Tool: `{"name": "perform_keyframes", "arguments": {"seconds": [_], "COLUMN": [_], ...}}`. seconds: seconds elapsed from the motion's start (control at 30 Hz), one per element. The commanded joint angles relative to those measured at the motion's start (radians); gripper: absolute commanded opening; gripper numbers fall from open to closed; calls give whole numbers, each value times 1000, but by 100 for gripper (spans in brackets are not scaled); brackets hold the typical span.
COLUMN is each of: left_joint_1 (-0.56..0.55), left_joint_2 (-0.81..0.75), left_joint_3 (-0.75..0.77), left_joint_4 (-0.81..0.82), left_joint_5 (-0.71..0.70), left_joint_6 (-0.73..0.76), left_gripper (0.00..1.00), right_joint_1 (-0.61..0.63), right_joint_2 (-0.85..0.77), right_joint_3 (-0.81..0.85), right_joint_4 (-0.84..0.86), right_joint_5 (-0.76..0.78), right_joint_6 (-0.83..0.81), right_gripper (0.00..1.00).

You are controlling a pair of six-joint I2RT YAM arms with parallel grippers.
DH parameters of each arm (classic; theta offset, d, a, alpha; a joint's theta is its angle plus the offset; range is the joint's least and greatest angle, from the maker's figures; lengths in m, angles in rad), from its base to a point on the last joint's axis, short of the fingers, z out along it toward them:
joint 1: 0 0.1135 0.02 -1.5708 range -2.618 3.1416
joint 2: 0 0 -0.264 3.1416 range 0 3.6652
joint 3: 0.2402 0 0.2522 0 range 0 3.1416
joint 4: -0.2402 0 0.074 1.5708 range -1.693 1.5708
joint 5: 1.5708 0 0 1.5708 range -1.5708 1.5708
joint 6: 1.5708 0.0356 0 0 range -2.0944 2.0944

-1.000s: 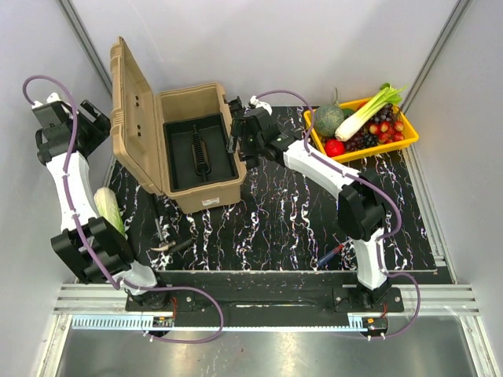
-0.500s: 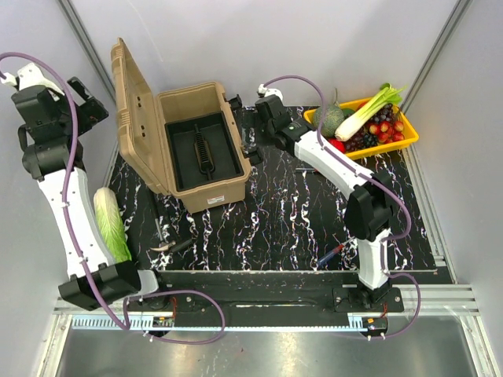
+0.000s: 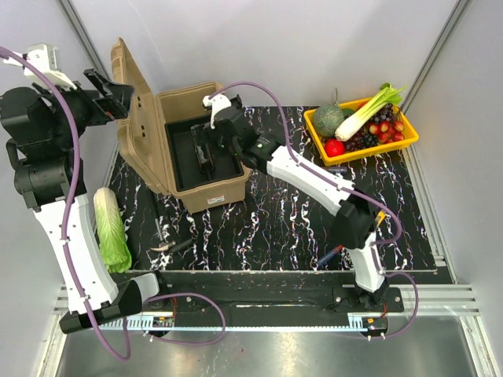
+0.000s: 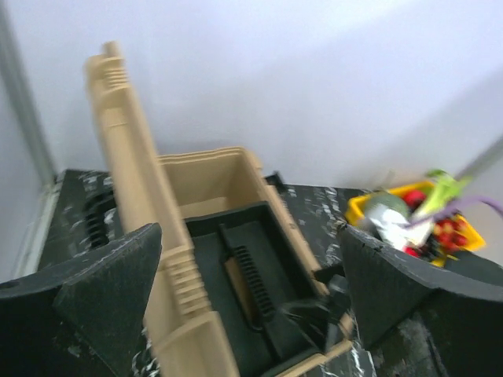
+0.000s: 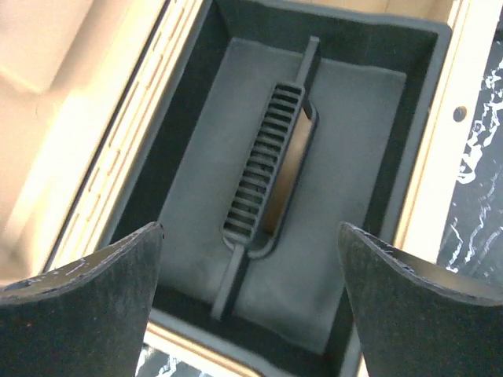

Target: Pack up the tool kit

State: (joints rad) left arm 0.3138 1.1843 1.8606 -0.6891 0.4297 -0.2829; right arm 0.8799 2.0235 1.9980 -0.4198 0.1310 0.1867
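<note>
toolbox (image 3: pixel 211 196) stands open on the desk (image 3: pixel 291 216), lid (image 3: pixel 128 118) upright. right fingers (image 5: pixel 86 306), spread wide, hang over its black inner tray (image 5: pixel 196 157). left fingers (image 4: pixel 102 290), also spread, hover beside the lid. small tools (image 3: pixel 163 240), perhaps pliers, lie before the toolbox.

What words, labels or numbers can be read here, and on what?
None can be read.
The white sticker on the toolbox front is too small to read.
The black inner tray shows no lettering.
</note>
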Motion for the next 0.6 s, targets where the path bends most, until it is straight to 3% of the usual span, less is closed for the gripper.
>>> {"name": "perform_keyframes", "arguments": {"seconds": [0.0, 0.17, 0.33, 0.43, 0.57], "left_joint_1": [-45, -93, -97, -96, -97], "left_joint_2": [5, 6, 8, 11, 15], "left_joint_3": [32, 5, -9, 2, 60], "left_joint_4": [94, 132, 126, 103, 14], "left_joint_5": [231, 271, 206, 147, -6], "left_joint_6": [-33, -62, -78, -64, -19], "left_gripper": [99, 99, 99, 99, 99], "right_joint_1": [-6, -1, 14, 21, 33], "right_joint_2": [130, 237, 331, 360, 360], "right_joint_3": [174, 284, 383, 415, 407], "right_joint_4": [-51, -80, -152, -180, -174], "right_joint_5": [94, 62, 74, 113, 179], "right_joint_6": [59, 54, 60, 82, 80], "right_gripper": [94, 87, 79, 70, 50]}}
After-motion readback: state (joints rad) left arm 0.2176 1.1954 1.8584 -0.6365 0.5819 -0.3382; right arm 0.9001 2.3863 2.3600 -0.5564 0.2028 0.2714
